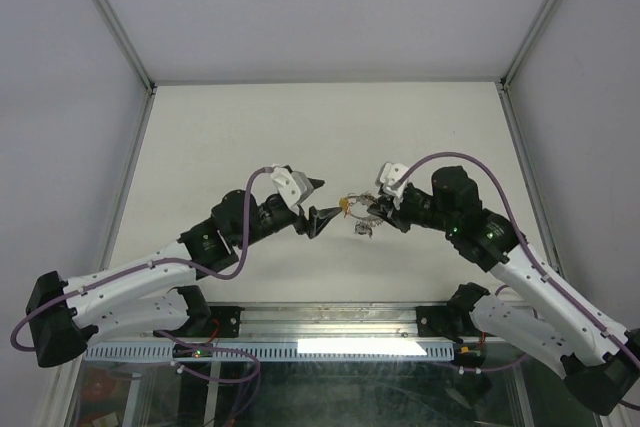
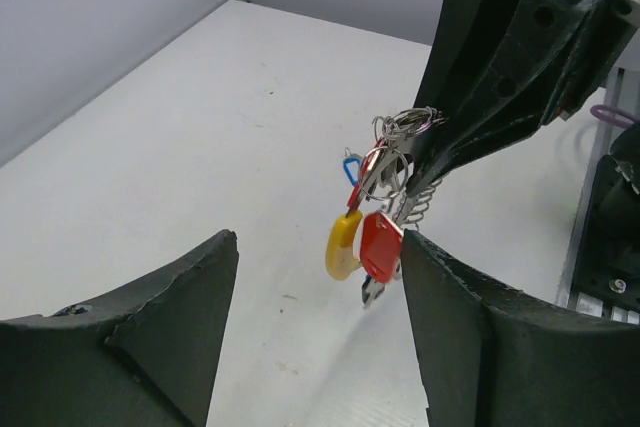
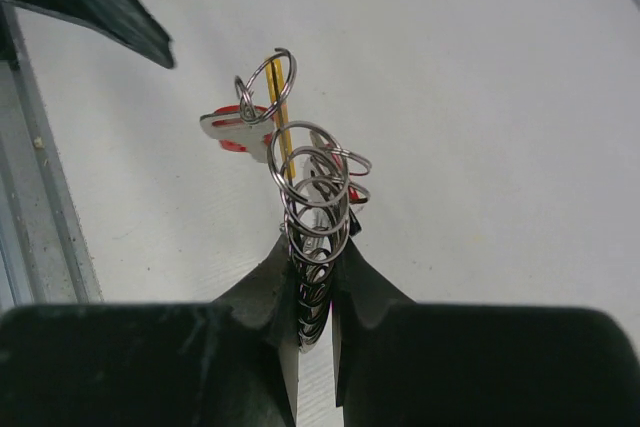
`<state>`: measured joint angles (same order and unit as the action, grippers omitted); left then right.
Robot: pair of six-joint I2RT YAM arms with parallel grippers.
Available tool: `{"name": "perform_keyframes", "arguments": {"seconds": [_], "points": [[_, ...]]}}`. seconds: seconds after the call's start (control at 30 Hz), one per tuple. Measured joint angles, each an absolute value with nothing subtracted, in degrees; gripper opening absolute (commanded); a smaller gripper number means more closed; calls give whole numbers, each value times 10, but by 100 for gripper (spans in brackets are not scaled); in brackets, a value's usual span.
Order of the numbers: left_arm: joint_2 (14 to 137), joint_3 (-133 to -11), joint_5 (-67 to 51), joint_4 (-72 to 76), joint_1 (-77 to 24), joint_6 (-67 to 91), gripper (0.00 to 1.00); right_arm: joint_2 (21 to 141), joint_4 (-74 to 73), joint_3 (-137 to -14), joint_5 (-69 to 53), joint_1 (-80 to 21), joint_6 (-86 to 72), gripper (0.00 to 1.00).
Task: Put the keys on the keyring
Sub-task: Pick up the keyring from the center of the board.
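My right gripper (image 3: 315,245) is shut on the keyring (image 3: 318,209), a silvery coiled ring held above the table. Keys hang from it: a red-headed key (image 2: 380,245), a yellow one (image 2: 343,245) and a small blue one (image 2: 352,167). In the right wrist view the red key (image 3: 232,127) and the yellow key (image 3: 280,112) show edge-on past the coil. My left gripper (image 2: 318,242) is open and empty; the red key hangs just beside its right finger (image 2: 480,337). In the top view the left gripper (image 1: 320,203) faces the right gripper (image 1: 372,209) with the keys (image 1: 352,211) between them.
The white table (image 1: 320,127) is walled by grey panels at the back and sides. A metal rail (image 1: 330,322) runs along the near edge by the arm bases. Purple cables loop over both arms.
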<state>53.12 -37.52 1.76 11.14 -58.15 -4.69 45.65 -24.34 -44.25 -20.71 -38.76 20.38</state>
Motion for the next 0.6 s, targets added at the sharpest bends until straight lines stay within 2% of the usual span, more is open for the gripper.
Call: {"name": "perform_keyframes", "arguments": {"seconds": [0.13,0.43,0.6], "points": [[556,-375,-20,136,-582,-69,64,441,-255,-446,-252,-389,274,0],[576,-384,-97,154,-582,-99,65,486,-324,-480,-286,-390,356,0],[576,-393,-127,159,-582,-100,61,495,-343,-484,-285,-390,372,0]]}}
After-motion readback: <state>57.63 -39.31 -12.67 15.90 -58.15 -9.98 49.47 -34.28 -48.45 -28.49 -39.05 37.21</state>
